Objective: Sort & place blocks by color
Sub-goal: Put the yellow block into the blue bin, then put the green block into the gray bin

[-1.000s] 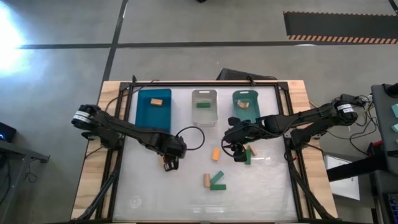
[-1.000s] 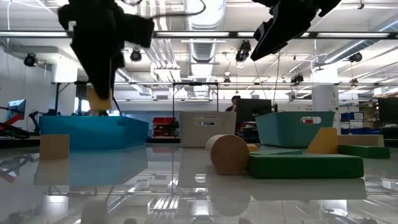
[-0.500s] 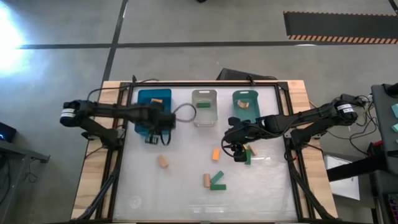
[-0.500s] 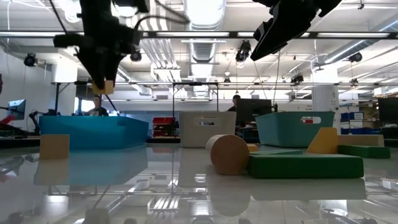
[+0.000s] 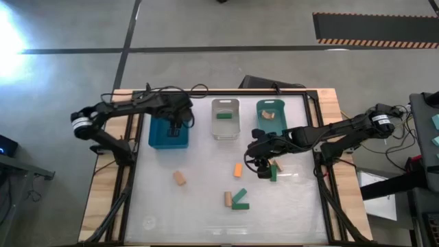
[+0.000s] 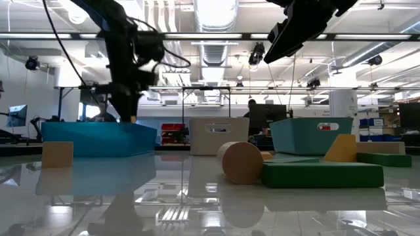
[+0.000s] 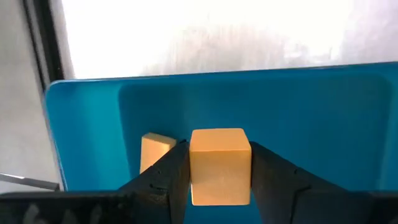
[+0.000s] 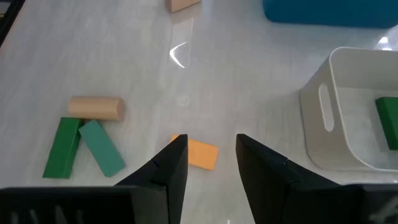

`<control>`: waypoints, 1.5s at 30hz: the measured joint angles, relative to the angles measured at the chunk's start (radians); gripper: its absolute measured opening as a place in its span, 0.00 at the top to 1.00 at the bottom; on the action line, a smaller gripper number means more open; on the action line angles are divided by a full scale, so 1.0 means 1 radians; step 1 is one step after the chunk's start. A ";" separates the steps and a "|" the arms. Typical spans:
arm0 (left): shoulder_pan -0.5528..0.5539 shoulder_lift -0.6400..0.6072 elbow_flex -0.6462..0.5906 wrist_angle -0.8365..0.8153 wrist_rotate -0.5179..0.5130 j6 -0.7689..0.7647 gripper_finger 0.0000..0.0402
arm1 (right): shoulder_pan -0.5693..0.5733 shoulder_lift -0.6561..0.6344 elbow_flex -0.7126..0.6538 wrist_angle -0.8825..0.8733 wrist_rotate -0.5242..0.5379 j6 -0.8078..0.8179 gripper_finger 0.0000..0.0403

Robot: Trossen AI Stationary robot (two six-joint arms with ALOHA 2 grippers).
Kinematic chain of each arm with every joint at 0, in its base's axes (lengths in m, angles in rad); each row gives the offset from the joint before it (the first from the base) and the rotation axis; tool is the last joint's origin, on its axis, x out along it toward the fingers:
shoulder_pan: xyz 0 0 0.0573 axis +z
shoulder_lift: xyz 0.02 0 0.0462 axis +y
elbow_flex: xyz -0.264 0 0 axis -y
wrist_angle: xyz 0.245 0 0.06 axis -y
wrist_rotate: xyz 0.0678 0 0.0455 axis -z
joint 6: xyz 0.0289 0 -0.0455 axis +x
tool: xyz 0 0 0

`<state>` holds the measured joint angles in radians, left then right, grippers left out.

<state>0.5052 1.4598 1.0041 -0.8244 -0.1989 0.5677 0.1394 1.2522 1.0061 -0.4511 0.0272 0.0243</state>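
My left gripper is shut on a pale tan cube over the blue bin, at the table's far left. Another tan block lies on that bin's floor. My right gripper is open and hangs above the flat orange block, touching nothing. On the table lie a tan block, a tan cylinder, two green bars and another green bar. The clear bin holds a green block. The teal bin holds a tan one. My left gripper pinches the cube by two opposite side faces, one finger on each. The fingers point down into the blue bin from above. The cube is lifted clear, square between the fingers, with its top face level.
The three bins stand in a row along the far edge. A black frame borders the table. The loose blocks cluster in the middle and right of the glossy top; the near left part is bare. Cables loop from the left arm.
My left gripper, holding the cube throughout, has swung from the middle of the table toward the far edge and come down over the blue bin. The tan block on the table below its earlier place has stayed put. My right arm has kept still.
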 joint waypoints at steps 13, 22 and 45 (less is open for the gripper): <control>0.032 0.179 0.004 0.070 0.005 0.042 0.69 | 0.000 0.000 0.000 0.001 0.000 0.006 0.68; 0.032 0.183 0.005 0.086 -0.023 0.042 0.69 | 0.000 0.000 0.000 0.001 0.000 0.046 0.68; -0.031 -0.011 0.028 0.023 -0.074 -0.156 0.49 | 0.000 0.000 -0.022 -0.131 0.001 0.363 0.68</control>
<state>0.4746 1.4488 1.0317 -0.8014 -0.2728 0.4116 0.1398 1.2526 0.9839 -0.5826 0.0279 0.3869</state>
